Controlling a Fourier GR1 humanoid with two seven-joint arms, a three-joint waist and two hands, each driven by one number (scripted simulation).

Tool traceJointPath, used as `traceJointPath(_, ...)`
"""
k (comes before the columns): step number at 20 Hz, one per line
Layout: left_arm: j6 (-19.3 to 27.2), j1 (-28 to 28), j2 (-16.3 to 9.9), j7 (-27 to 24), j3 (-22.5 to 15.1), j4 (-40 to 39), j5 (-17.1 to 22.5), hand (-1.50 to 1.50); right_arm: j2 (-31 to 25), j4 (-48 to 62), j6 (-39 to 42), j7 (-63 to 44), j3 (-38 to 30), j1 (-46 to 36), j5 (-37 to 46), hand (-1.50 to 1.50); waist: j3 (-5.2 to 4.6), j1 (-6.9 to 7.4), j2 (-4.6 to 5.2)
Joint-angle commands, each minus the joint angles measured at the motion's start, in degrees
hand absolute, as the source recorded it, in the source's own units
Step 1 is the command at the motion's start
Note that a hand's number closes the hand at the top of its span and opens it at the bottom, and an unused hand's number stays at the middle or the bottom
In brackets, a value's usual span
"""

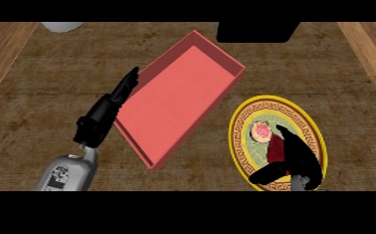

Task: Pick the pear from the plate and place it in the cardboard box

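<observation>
My right hand's (pixel 294 161) fingers (pixel 283 133) stretch apart toward the dark red pear (pixel 260 131), not closed on it; it sits at the centre of the round yellow-rimmed patterned plate (pixel 242 113). At ten o'clock lies the shallow red cardboard box (pixel 176 98). My left hand (pixel 110 108) rests straight-fingered beside it on the brown woven-textured bench (pixel 73 78).

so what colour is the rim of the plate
Yellow, with a dark key-pattern band just inside it; the plate shows best in the head view.
</observation>
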State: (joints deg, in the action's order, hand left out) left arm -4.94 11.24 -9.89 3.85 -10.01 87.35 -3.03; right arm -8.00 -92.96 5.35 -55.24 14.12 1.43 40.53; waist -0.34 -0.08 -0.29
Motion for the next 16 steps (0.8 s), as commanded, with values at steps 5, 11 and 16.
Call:
traceJointPath(5, -2.2, 3.7, 1.0, 3.9, 2.6, -0.2, -0.3, 0.0, 0.0, 4.0, 1.3, 3.5, -0.3, -1.1, 1.5, 1.5, 0.35, 0.02, 0.28)
traceJointPath(11, -2.6, -2.8, 1.0, -2.4, 2.2, 0.2, -2.0, 0.0, -1.1, 1.3, -3.5, 5.3, 1.6, 2.9, 8.7, 1.5, 0.34, 0.01, 0.24)
traceJointPath(16, -4.1, 2.9, 2.3, 0.5, -0.4, -1.3, -1.4, 0.0, -6.4, -3.7, 8.7, 29.9, 24.6, -11.5, 11.2, 1.5, 0.28, 7.16, 0.05)
